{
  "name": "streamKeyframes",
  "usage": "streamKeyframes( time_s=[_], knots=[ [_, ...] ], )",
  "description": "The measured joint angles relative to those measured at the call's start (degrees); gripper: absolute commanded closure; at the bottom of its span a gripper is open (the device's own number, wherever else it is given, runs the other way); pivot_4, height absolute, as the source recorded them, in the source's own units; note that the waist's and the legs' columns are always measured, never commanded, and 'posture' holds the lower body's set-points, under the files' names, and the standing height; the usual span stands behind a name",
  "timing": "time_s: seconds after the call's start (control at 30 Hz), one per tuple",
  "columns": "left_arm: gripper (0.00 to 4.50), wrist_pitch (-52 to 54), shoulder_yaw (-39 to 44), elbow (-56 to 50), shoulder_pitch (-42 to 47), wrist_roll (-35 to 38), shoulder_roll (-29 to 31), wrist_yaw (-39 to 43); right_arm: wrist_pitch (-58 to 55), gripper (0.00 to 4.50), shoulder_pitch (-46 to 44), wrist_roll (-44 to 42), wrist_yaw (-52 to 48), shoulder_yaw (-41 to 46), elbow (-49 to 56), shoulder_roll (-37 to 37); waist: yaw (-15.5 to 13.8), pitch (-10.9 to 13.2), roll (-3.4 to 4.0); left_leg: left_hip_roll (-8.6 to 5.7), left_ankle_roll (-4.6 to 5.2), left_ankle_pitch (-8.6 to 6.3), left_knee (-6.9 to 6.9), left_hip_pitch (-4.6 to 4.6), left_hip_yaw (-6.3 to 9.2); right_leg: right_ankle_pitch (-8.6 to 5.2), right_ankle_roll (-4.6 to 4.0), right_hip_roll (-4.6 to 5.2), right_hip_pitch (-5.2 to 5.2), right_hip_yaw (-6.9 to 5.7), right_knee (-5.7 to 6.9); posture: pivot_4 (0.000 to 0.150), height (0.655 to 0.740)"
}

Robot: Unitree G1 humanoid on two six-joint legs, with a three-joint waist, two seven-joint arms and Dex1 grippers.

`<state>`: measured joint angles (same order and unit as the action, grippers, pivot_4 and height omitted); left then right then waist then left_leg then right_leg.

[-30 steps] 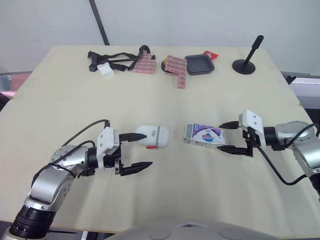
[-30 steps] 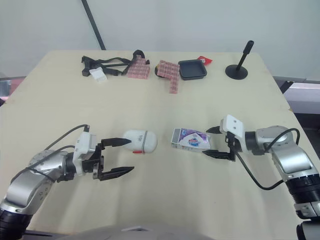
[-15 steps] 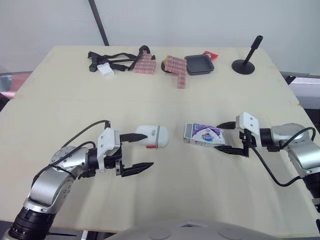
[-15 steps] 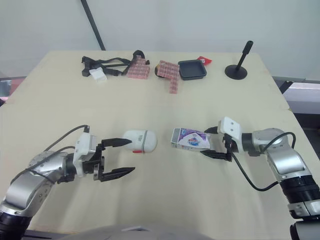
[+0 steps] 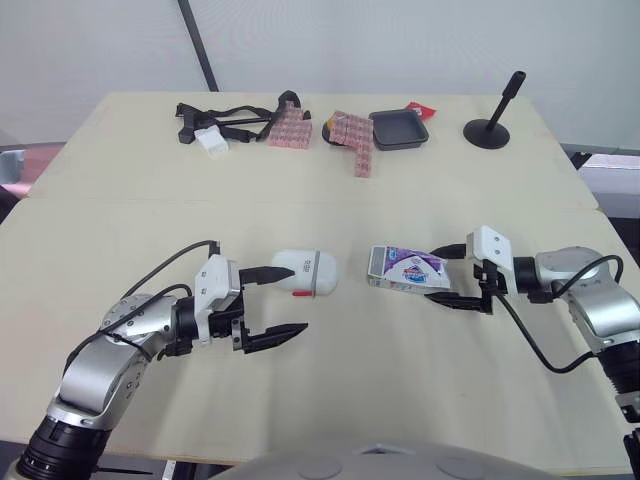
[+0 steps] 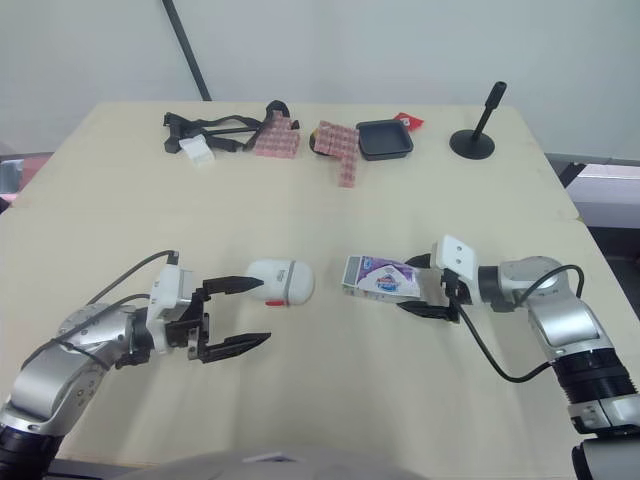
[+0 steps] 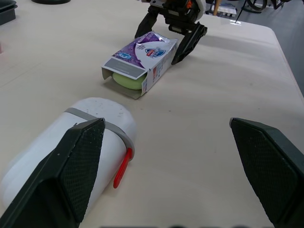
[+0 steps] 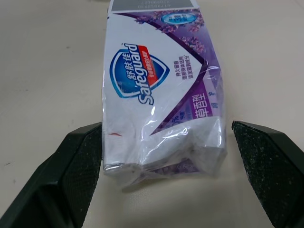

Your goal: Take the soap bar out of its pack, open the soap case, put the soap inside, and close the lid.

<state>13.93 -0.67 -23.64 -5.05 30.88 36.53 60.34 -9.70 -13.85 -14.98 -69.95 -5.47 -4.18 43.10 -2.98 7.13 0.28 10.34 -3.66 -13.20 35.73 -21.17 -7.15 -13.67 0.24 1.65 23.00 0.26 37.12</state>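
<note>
We see the soap pack (image 5: 405,268) lying flat on the table (image 5: 330,180), right of centre. Its open end faces the white soap case (image 5: 307,273), which lies just beside it on the left. In the left wrist view the green soap bar (image 7: 128,80) sits inside that open mouth, not yet drawn out.

The right gripper (image 5: 436,274) has its 2 fingers (image 8: 76,161) spread wide, 1 on each side of the pack's crumpled closed end, and they do not pinch it. The left gripper (image 5: 298,299) is spread too, with 1 finger tip close beside the case and the other well off it.

We judge the pack to be thin, glossy and light. It will crush and skid under a hard squeeze, so we would pinch it gently at the crumpled end, leaving the mouth free for the bar to slide out. The bar looks hard, smooth and likely slippery, so it is best gripped across its narrow sides. The case seems rigid and rounded and could roll, so we would hold it across its body near the grey band.
</note>
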Motion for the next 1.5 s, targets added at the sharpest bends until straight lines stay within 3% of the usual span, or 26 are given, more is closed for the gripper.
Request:
streamKeyframes(
  time_s=[0.13,1.5],
  knots=[
    [0.0,0.0,0.0,0.0,-0.2,0.0,0.0,-0.3,0.6,2.1,0.0,0.1,0.0,-0.1,0.0,-0.1,0.0,0.0,0.0,0.0,0.0,0.0,0.0,0.0,0.0,0.0,0.0,0.0,0.0,0.0,0.01,0.15,0.74],
    [0.0,0.1,-0.5,0.2,0.1,-0.6,-0.1,-0.3,4.4,2.1,2.8,0.8,-1.3,1.6,1.2,5.0,0.0,0.0,-0.01,0.0,0.0,0.0,0.03,0.0,-0.01,0.0,0.0,0.01,0.0,0.01,0.03,0.15,0.74]
  ],
)
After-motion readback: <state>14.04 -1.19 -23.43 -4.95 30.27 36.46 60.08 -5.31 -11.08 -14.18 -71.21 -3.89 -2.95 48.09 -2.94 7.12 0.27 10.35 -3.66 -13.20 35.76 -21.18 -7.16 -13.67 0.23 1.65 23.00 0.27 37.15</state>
